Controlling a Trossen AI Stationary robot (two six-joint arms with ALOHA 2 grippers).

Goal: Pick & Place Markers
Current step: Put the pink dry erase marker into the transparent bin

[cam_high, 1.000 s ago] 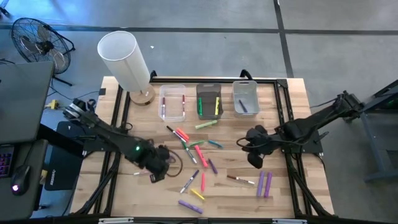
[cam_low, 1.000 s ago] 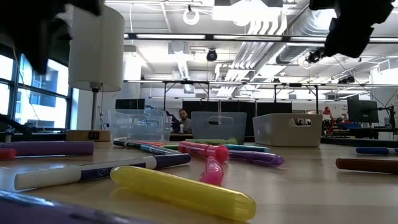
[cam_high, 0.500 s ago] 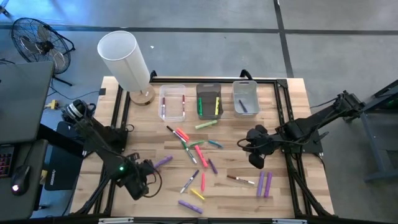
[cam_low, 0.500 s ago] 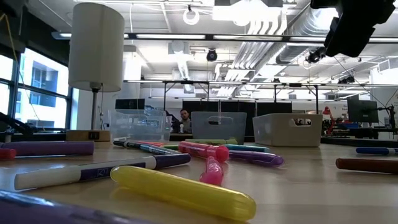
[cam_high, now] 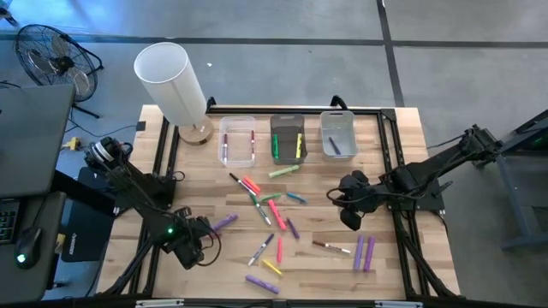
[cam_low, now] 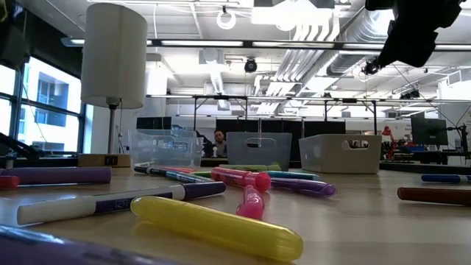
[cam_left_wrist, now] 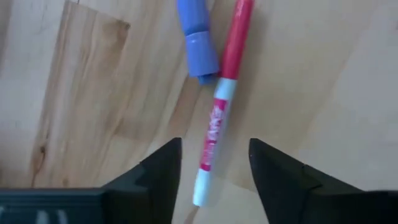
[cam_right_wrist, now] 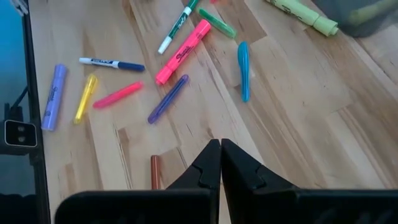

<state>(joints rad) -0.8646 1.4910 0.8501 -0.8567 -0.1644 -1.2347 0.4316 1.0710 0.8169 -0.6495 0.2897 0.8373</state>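
Left hand point(cam_high: 190, 251) has shifted a short way and come down over the near-left area in the last second, fingers apart right above a red-and-white marker point(cam_left_wrist: 217, 112). Looks lined up to grab it. Right hand point(cam_high: 349, 211) hovers pinched together, empty.

My two arms are dark, jointed and slim, with black cables looping beside them. A small green light glows on my left arm point(cam_high: 169, 231). My fingers point(cam_left_wrist: 163, 171) are matte black wedges.
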